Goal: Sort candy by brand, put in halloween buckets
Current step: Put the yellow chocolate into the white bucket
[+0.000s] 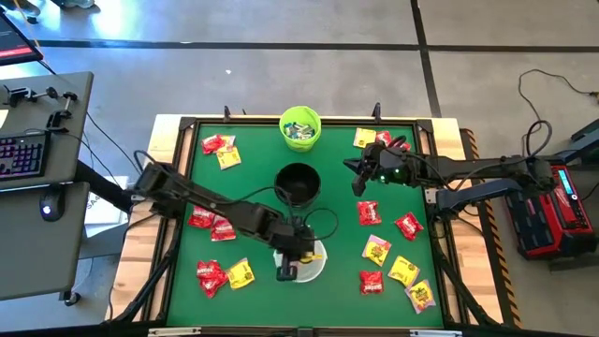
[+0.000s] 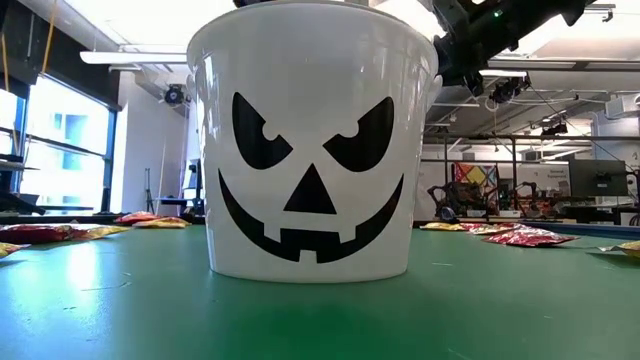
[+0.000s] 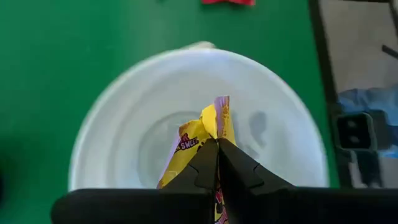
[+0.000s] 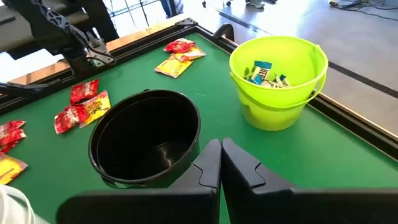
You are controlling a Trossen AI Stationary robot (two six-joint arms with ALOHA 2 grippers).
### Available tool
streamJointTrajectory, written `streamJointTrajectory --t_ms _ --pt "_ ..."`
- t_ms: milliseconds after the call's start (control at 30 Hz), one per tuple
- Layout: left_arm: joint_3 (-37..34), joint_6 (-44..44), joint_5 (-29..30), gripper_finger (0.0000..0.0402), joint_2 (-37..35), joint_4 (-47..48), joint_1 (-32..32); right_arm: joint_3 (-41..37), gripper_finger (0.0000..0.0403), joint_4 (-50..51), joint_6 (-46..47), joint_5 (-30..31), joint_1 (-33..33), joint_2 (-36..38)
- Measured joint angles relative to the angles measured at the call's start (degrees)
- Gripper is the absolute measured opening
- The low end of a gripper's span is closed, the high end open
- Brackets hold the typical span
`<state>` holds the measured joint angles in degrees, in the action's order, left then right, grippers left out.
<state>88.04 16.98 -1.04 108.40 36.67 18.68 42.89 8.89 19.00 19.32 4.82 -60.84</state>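
The white bucket stands near the table's front edge, its black jack-o'-lantern face toward the low camera. My left gripper is over its mouth, shut on a yellow candy packet. Farther back stand the black bucket and the lime green bucket, which holds pale blue-white candy. My right gripper hovers shut to the right of the black bucket, touching nothing. My left gripper pinches the yellow packet between its two fingers, about the packet's middle. The fingers slant down from the table's left. A crumpled end sticks out past the fingertips. The packet is lifted clear, over the white bucket's opening.
Red and yellow candy packets lie scattered on the green table: at the far left, mid left, near left, far right and in a spread at the right. A raised black rim frames the table.
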Motion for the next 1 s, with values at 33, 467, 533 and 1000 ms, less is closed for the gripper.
streamJointTrajectory --t_ms 33,467,533,1000 --pt "0.8 0.0 0.0 0.0002 0.8 0.6 -0.4 0.0 0.0 0.0 0.0 0.1 0.0 0.0" --pt "3.5 -2.7 0.2 0.0002 6.2 3.9 -1.8 0.0 0.0 1.6 -1.5 0.1 0.0 0.0" --pt "3.5 -2.5 0.2 0.0003 6.4 4.0 -1.8 0.0 0.0 2.1 -1.5 0.1 0.0 0.0" --pt "5.8 0.2 3.6 0.0089 3.6 6.6 -0.8 0.0 0.0041 3.6 0.6 -2.4 -1.1 0.2"
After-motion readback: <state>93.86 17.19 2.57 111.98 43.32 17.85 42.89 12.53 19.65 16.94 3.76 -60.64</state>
